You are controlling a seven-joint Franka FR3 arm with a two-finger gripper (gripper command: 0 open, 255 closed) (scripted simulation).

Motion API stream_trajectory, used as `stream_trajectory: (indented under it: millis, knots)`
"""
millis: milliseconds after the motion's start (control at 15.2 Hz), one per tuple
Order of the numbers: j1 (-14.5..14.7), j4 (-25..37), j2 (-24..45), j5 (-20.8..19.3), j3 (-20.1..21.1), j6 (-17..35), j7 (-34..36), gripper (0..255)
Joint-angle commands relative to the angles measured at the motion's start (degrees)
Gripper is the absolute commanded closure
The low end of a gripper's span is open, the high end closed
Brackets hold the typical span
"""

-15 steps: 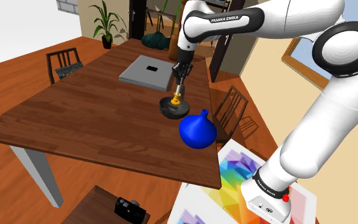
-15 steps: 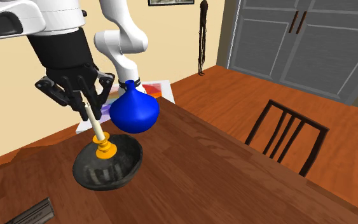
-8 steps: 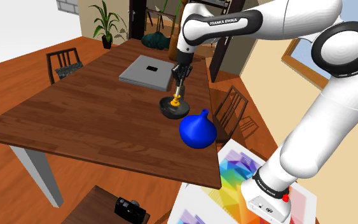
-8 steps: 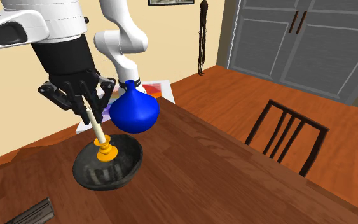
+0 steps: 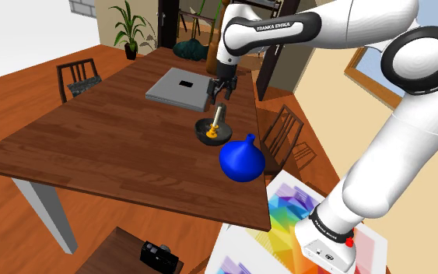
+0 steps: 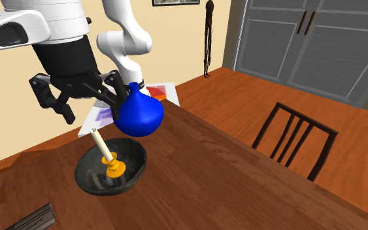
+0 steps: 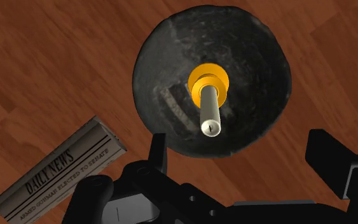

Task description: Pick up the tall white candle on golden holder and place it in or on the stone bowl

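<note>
The cream-white candle (image 6: 100, 145) on its golden holder (image 6: 116, 168) stands inside the dark stone bowl (image 6: 131, 154), leaning a little toward the arm. My gripper (image 6: 92, 111) hangs open just above the candle's tip, fingers spread to either side and touching nothing. In the wrist view the candle (image 7: 210, 114) rises from the bowl (image 7: 247, 51), with the gripper (image 7: 240, 145) wide apart around it. From the shoulder view the candle (image 5: 218, 117) sits in the bowl (image 5: 202, 130) below the gripper (image 5: 219, 92).
A blue round vase (image 6: 137, 114) stands close beside the bowl, near the table edge (image 5: 242, 159). A folded newspaper (image 7: 56, 168) lies on the bowl's other side. Chairs (image 6: 293, 137) (image 5: 79, 78) flank the wooden table.
The fingers have opened and let go of the candle. It has dropped with its holder onto the bowl's floor and leans free; the hand has sunk slightly.
</note>
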Motion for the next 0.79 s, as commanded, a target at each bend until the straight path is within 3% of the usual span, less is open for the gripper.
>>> stream_trajectory:
  millis: [0,198,726]
  knots:
    - [0.0,1.6,-0.3,0.0,0.0,-1.9,0.0,0]
    - [0.0,6.5,-0.7,0.1,0.0,-7.2,0.0,0]
    - [0.0,6.5,-0.7,0.1,0.0,-7.2,0.0,0]
